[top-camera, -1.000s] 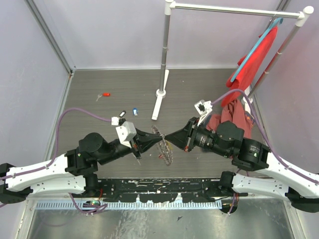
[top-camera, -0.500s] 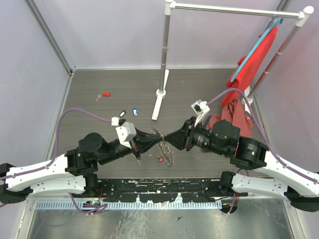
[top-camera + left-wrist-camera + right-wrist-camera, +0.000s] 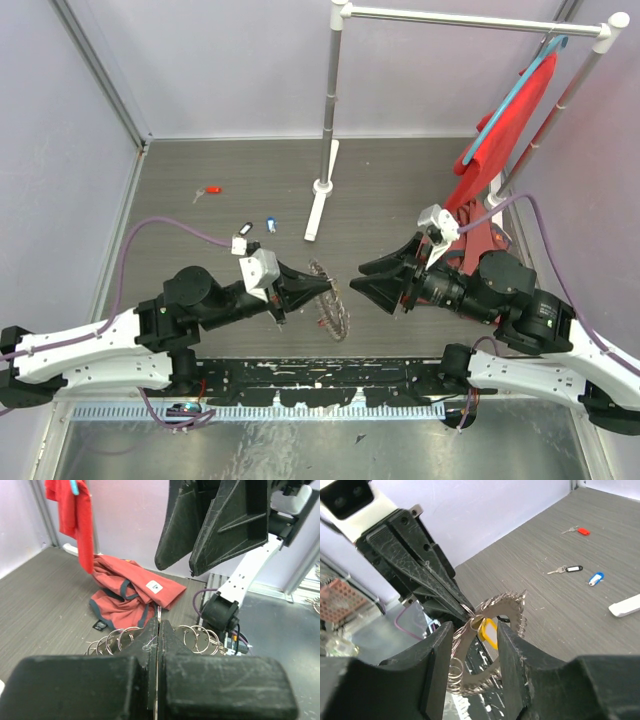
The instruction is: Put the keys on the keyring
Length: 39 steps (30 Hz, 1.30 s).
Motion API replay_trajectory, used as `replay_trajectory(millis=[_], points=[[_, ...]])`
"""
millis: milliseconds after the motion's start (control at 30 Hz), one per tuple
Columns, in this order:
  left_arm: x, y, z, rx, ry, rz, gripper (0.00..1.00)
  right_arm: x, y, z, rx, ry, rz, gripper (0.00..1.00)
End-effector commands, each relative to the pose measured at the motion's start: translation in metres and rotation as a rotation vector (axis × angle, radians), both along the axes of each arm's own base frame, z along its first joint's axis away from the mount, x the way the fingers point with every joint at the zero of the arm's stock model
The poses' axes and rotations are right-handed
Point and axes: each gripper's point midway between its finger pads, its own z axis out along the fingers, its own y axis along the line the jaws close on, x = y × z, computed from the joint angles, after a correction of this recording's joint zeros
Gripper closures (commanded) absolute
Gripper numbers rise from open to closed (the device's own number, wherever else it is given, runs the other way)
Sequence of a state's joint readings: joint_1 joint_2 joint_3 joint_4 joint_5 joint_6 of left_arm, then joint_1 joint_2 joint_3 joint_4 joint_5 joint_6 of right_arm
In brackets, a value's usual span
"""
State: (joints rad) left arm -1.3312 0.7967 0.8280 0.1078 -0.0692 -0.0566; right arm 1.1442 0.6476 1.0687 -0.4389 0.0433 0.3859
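Observation:
The keyring [image 3: 331, 300], a grey ring fringed with small silvery loops, hangs off the table from my left gripper [image 3: 322, 286], which is shut on its rim. Its loops show either side of the closed fingers in the left wrist view [image 3: 116, 636]. My right gripper [image 3: 358, 278] is open just right of the ring, not touching it. In the right wrist view the ring [image 3: 512, 607] sits beyond my open right gripper [image 3: 475, 628], with a yellow key [image 3: 490, 631] hanging on it. A red key [image 3: 212, 189], a black key [image 3: 246, 228] and a blue key [image 3: 270, 225] lie on the floor at the far left.
A white clothes-rack pole and foot [image 3: 321, 190] stand behind the ring. A red garment on a blue hanger [image 3: 505, 120] hangs at the right, and a red cloth [image 3: 130, 592] lies on the floor behind the right arm.
My right gripper has opened and drawn back to the right, away from the ring. The left gripper still holds the ring in about the same place.

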Motion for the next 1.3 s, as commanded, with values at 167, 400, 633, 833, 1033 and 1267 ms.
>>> replay_trajectory(millis=[167, 400, 633, 833, 1033, 1267], points=[[-0.045, -0.011, 0.052, -0.145, -0.049, -0.259, 1.0, -0.047, 0.0, 0.023, -0.02, -0.357, 0.311, 0.56], [-0.052, -0.014, 0.057, -0.169, -0.044, -0.303, 1.0, -0.056, 0.0, 0.023, -0.043, -0.367, 0.369, 0.64], [-0.054, -0.015, 0.058, -0.168, -0.046, -0.311, 1.0, -0.061, 0.007, 0.015, -0.066, -0.344, 0.416, 0.65], [-0.054, -0.014, 0.058, -0.168, -0.047, -0.311, 1.0, -0.06, 0.009, 0.013, -0.073, -0.339, 0.421, 0.7], [-0.055, -0.015, 0.057, -0.161, -0.045, -0.319, 1.0, -0.059, 0.013, 0.012, -0.075, -0.334, 0.421, 0.78], [-0.057, -0.017, 0.057, -0.156, -0.047, -0.332, 1.0, -0.058, 0.018, 0.007, -0.086, -0.319, 0.433, 0.87]])
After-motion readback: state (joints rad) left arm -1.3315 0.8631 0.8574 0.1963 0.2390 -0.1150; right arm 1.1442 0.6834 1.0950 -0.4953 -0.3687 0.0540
